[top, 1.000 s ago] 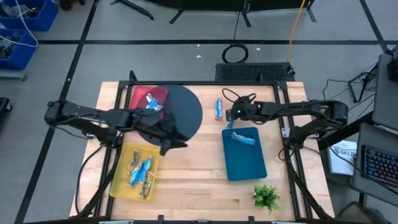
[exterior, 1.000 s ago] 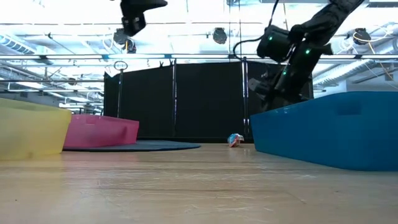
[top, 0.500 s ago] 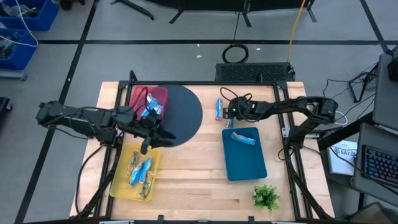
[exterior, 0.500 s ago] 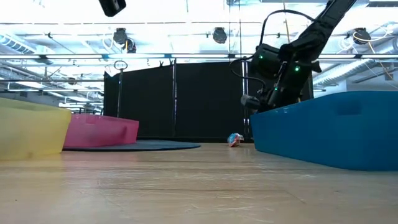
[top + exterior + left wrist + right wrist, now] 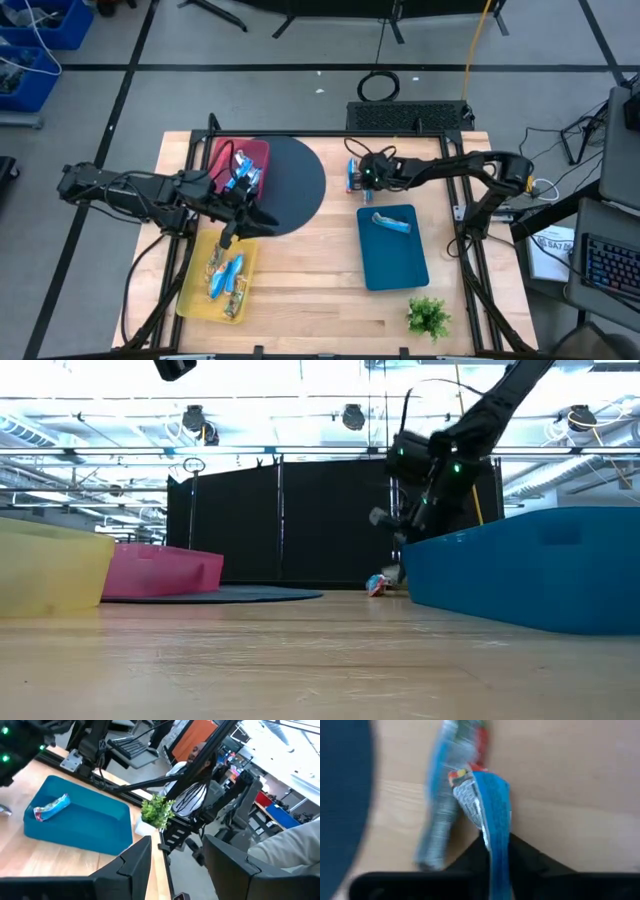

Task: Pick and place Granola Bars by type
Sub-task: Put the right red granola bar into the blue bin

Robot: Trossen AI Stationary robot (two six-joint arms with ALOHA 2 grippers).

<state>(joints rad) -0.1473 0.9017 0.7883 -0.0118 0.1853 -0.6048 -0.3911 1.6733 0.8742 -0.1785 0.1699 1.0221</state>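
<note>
Blue-wrapped granola bar (image 5: 492, 815) (red-tipped) — pinched in the right pincer (image 5: 495, 855).

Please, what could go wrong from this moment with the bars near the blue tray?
1. The right hand pinches one granola bar by its thin wrapper edge, so it may slip out when lifted.
2. A second bar lies close beside it and could be dragged or knocked away from the blue tray.

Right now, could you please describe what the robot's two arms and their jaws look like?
Both arms are dark, slim and jointed, with black cables looping along them. The right gripper has a small green light glowing near its wrist. The left gripper ends in two flat, matte dark jaws, seen in its wrist view.
</note>
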